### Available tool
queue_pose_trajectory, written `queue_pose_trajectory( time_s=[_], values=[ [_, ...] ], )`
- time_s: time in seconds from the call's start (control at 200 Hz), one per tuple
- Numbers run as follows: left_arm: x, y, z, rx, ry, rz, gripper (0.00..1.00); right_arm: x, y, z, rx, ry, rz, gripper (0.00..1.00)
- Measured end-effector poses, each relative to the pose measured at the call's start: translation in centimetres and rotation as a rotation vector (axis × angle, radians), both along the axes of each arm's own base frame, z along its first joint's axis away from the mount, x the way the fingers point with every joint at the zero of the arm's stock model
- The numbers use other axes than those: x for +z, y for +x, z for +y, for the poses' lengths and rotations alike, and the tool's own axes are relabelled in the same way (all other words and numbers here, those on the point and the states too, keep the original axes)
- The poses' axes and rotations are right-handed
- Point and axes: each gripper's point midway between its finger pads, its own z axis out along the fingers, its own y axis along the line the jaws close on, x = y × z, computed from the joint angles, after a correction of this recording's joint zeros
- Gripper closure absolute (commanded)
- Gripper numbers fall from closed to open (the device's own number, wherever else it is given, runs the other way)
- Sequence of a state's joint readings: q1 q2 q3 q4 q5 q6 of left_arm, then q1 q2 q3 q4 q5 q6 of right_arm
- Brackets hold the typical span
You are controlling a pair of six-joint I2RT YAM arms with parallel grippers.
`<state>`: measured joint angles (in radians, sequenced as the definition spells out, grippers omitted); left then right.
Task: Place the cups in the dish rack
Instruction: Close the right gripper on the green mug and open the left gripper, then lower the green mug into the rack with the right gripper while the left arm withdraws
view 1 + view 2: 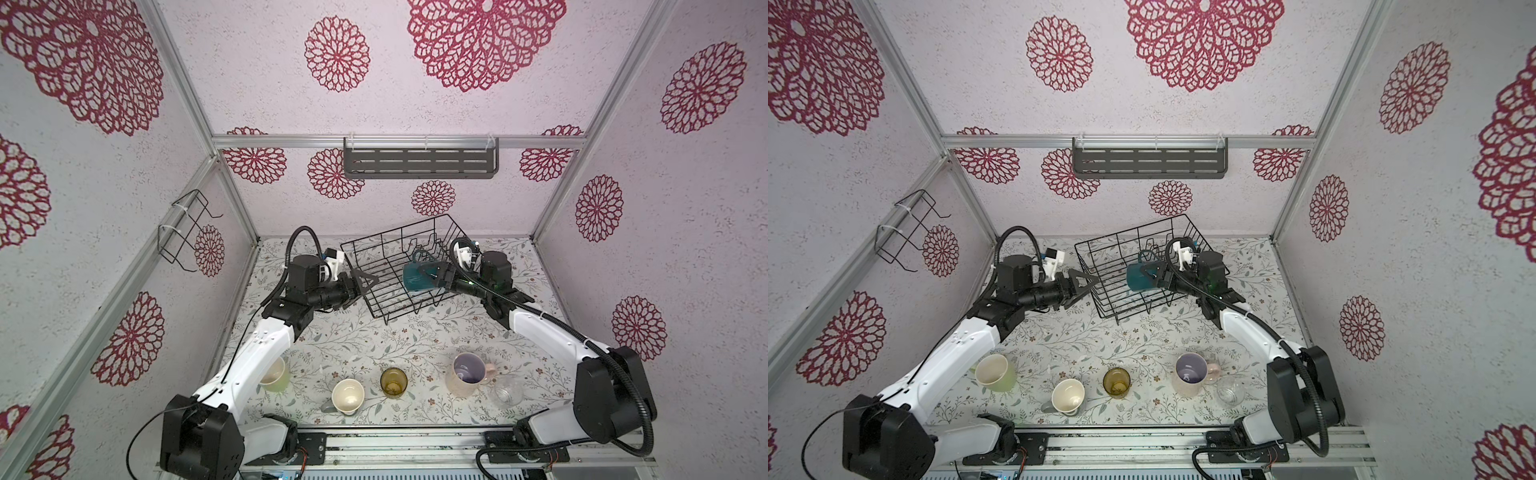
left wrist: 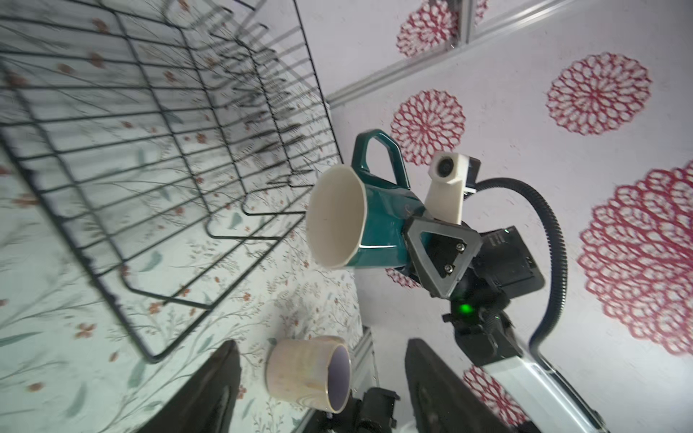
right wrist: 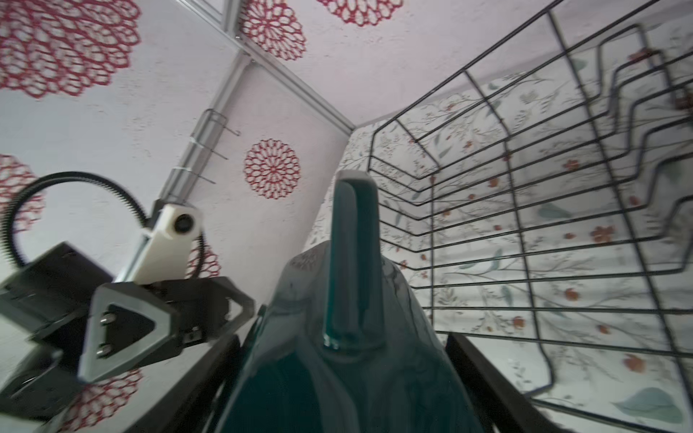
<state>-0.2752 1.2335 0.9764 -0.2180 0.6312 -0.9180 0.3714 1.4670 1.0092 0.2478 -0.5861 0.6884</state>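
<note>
The black wire dish rack [image 1: 386, 257] [image 1: 1113, 257] stands turned at the back of the table. My right gripper [image 1: 436, 277] [image 3: 345, 393] is shut on the dark teal mug [image 1: 417, 279] [image 2: 378, 225] [image 3: 348, 337], holding it sideways over the rack's right part with the handle up. My left gripper [image 1: 362, 286] [image 2: 322, 393] is open at the rack's left side, with nothing held. Along the front stand the yellow-green mug [image 1: 277, 376], light grey mug [image 1: 348, 397], amber tumbler [image 1: 393, 381], pink mug [image 1: 467, 374] [image 2: 307, 371] and clear glass [image 1: 507, 390].
A grey slotted shelf [image 1: 419, 163] hangs on the back wall. A small black wire holder [image 1: 187, 232] is fixed to the left wall. Both arms reach in from the metal rail [image 1: 395, 442] at the front edge.
</note>
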Motion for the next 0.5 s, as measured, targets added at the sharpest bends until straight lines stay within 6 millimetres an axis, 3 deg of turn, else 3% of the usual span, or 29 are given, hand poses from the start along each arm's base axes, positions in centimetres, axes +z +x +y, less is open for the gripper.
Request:
queue_pose_trajectory(
  time_s=[0.08,0.25,0.5],
  values=[
    [-0.5,-0.4,2.0,0.064,0.071,-0.002,0.24,-1.6,1.3,-0.5,-0.043,-0.106,0.004,0.52],
    [-1.7,-2.1,4.0,0.11,0.189,0.016,0.23,-4.3,3.5,-1.0,-0.087,-0.339,0.01,0.54],
    [-4.2,-4.6,7.2,0.185,0.355,0.085,0.22,-7.7,4.5,0.2,-0.035,-0.664,0.005,0.55]
  ],
)
